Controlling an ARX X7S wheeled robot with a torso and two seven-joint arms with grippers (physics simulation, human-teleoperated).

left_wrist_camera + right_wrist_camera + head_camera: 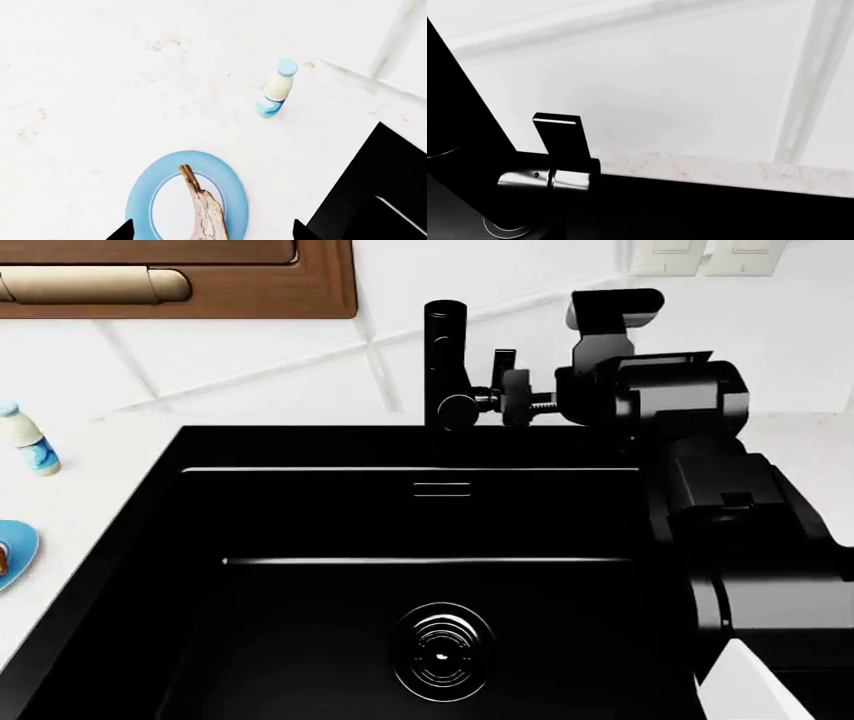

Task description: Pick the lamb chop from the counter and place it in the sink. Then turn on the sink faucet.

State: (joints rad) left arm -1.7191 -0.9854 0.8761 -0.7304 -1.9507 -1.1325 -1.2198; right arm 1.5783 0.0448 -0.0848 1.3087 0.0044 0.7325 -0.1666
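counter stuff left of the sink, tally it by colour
Blue: 1, the plate
Cream with blue cap and base: 1, the bottle
Brown and white: 1, the food item on the plate
Total: 3

Our right arm [707,480] is matte black all over, built of blocky housings and a fat ribbed cylinder behind the jaws, with a white panel [747,680] farther back toward the body. Ahead of that cylinder a thin threaded rod runs out to the right gripper [505,390], itself black. On our left gripper [213,232] we see only two black pointed fingertips [123,232].
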